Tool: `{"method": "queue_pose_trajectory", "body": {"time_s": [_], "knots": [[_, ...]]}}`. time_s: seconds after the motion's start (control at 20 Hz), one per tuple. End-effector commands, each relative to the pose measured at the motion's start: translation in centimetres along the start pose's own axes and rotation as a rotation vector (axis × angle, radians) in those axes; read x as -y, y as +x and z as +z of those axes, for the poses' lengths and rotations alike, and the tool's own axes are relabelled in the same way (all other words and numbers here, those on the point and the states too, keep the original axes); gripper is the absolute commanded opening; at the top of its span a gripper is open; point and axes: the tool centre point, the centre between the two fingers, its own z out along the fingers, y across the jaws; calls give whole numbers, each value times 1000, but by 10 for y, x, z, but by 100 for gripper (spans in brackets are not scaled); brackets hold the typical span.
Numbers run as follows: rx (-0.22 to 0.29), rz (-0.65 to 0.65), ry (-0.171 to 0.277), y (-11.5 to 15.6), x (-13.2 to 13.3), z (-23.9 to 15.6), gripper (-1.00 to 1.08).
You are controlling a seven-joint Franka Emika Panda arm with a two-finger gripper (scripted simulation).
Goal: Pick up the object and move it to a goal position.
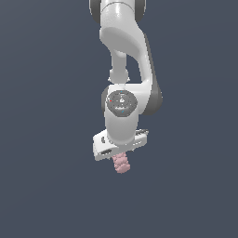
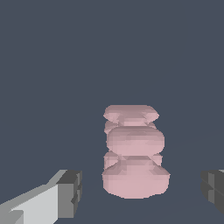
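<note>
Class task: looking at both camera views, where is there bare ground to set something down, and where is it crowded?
Bare ground lies all around: on the exterior view's left and right of the arm, and below the pale-pink lumpy object. The only crowded spot is under the pincer, where the object sits between the dark fingertips with a gap on each side.

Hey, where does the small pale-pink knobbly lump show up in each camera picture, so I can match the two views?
Exterior view: the small pale-pink knobbly lump sits just below centre, poking out beneath the white gripper.
Wrist view: the lump fills the middle, between the two dark grey fingertips, with gaps on both sides.
Shared landmark: the gripper itself, directly over the lump in both views.
</note>
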Motion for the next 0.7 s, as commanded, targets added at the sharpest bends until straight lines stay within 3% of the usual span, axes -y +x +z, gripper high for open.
{"method": "queue_pose_trajectory", "body": {"time_s": [0.0, 0.65], "knots": [[-1, -4, 0, 1, -1, 0, 100], [-1, -4, 0, 0, 0, 48, 100]]}}
